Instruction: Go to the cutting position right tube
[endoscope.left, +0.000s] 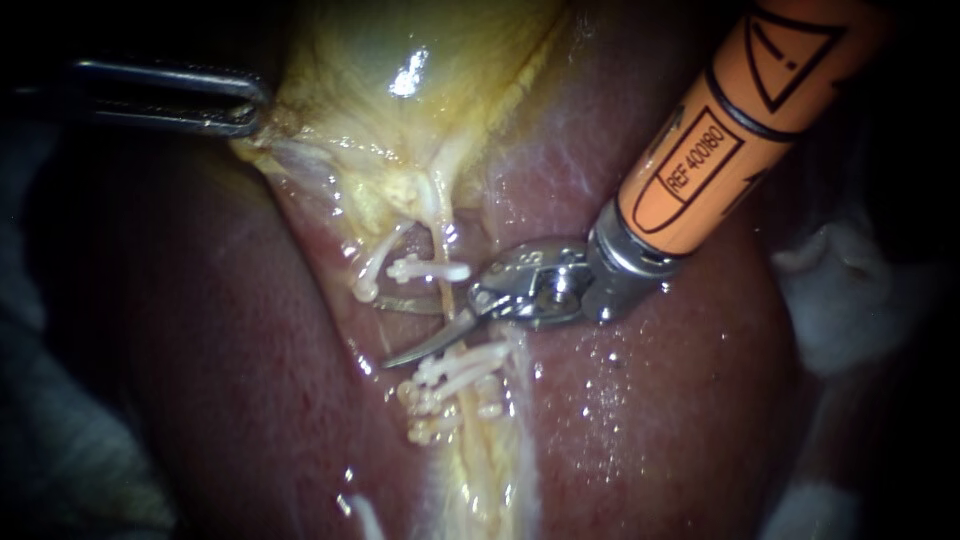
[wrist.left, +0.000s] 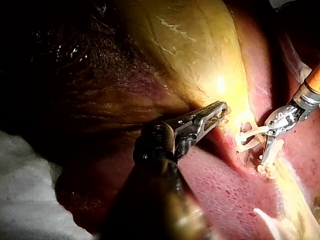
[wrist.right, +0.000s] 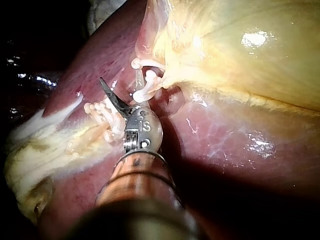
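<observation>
The right tube is a thin, pale yellow, glistening strand lying between the open blades of my right instrument, close to their hinge. It runs crosswise to them, from the gallbladder to a cluster of white clips just past one blade, with two clips just past the other. Well away from those blades, my left instrument has its jaws clamped on the gallbladder's edge; wet dark-red liver lies beneath, and white gauze beside my right shaft.

Left instrument lies level, jaws clamped on the gallbladder edge. Right instrument slants in from upper right — curved blades parted.
</observation>
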